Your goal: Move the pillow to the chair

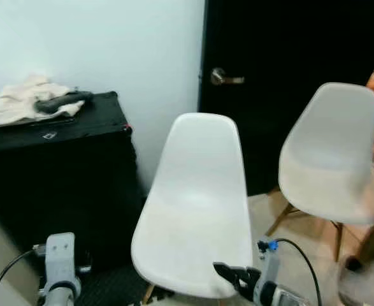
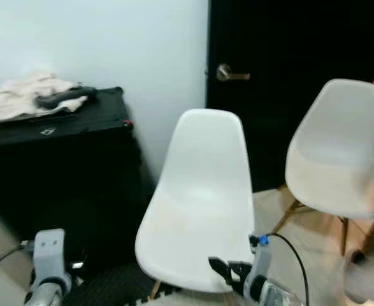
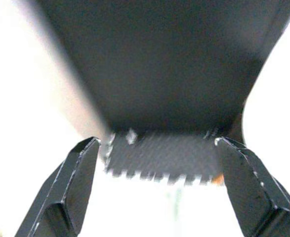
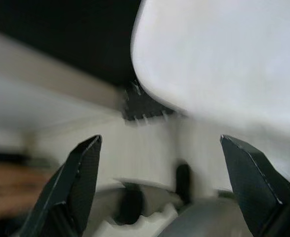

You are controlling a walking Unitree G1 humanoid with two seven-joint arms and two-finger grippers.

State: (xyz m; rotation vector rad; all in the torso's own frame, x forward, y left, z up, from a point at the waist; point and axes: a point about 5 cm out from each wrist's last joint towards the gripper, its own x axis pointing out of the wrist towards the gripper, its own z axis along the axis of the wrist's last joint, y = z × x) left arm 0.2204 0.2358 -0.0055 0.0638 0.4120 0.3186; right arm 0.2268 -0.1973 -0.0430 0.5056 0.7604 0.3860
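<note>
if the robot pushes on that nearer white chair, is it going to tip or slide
The near white chair looks like a thin moulded shell, so probably light and easy to slide on the smooth floor. Its tall back suggests a push high up could tip it; a low push at the seat edge, near the right end effector, seems safer.

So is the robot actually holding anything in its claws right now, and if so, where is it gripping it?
Nothing is held. The left gripper and the right gripper both have their fingers spread open with nothing between them, low in front of the white chair.
</note>
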